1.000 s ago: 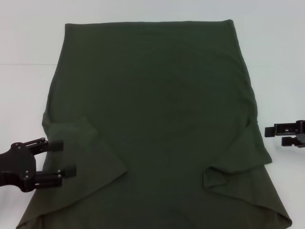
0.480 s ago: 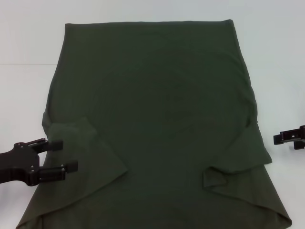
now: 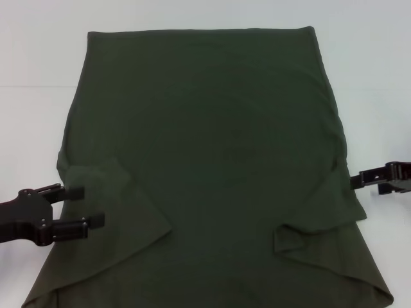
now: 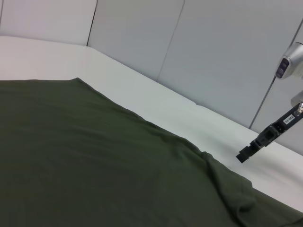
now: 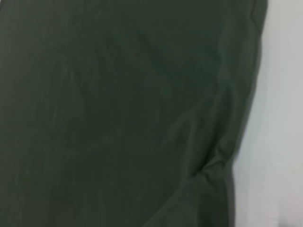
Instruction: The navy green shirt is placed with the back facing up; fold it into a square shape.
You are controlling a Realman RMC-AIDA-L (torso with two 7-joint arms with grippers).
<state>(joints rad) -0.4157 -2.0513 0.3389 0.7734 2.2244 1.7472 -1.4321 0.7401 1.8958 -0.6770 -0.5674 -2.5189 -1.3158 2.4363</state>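
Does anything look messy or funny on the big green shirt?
A little. The navy green shirt lies flat on the white table, but both sleeves are folded inward unevenly, and the right one has a small curled-up corner. The left gripper waits open at the left sleeve; the right gripper is beside the right edge.

White table (image 3: 38, 58), plain surface, faint seam line across the far part at the left. Lying directly on it: one dark green shirt (image 3: 205, 147), spread flat, plain side up. Covers most of the table's middle, reaching from near the far edge to the near edge. Both sleeves folded inward onto the body near the near corners. Bare white table showing along the left, right and far edges.
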